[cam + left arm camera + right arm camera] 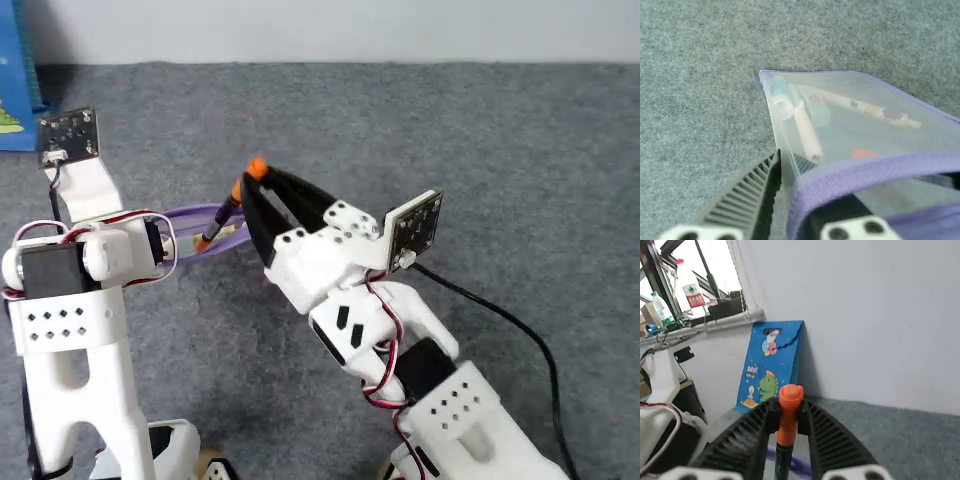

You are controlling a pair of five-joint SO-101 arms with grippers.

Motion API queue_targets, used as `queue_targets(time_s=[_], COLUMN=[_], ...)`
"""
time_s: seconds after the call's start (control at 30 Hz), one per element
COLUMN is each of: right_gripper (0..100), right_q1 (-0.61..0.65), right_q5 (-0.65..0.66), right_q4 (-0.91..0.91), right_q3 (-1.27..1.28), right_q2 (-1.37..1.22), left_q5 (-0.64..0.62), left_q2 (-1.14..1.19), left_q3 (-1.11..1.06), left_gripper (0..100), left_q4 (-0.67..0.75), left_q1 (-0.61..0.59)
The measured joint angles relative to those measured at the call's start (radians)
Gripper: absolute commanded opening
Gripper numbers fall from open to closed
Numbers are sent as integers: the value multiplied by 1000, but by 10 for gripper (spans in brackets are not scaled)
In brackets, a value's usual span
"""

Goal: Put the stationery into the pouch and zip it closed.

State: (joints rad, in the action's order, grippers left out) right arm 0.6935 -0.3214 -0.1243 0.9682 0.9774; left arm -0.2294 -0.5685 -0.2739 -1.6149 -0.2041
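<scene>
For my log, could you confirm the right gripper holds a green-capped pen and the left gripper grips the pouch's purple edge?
No: the right wrist view shows the pen in the right gripper has an orange cap; the left gripper grips the pouch by its purple edge.

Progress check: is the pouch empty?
No, several pens lie inside the translucent pouch, visible through its mesh wall.

My right pincer (788,412) is black and ribbed, and the pen (790,396) has an orange cap on a dark barrel. The pouch (850,125) is translucent, fine-meshed, trimmed in purple. The tabletop (480,140) is speckled grey; the gift bag (786,342) is blue with a green cartoon dinosaur.
</scene>
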Motion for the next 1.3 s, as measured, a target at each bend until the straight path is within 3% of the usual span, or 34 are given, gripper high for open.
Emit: queue_targets(time_s=[0.2, 0.27, 0.53, 0.77, 1.07, 1.23, 1.3], right_gripper=[243, 274, 197, 198, 192, 10, 27], right_q1=[63, 81, 77, -32, 20, 54, 54], right_q5=[84, 103, 149, 149, 150, 144, 132], right_q4=[-107, -117, -296, -485, -450, -342, -299], right_q3=[0, 0, -2, 0, -2, -2, -2], right_q2=[-5, -6, 41, 80, 81, 78, 57], left_q5=[0, 0, 0, 0, 0, 0, 0], left_q2=[0, 0, 0, 2, 2, 2, 2], left_q3=[0, 0, 0, 0, 0, 0, 0], left_gripper=[11, 11, 11, 11, 11, 11, 11], left_q4=[0, 0, 0, 0, 0, 0, 0], left_q1=[0, 0, -2, -2, -3, -3, -3])
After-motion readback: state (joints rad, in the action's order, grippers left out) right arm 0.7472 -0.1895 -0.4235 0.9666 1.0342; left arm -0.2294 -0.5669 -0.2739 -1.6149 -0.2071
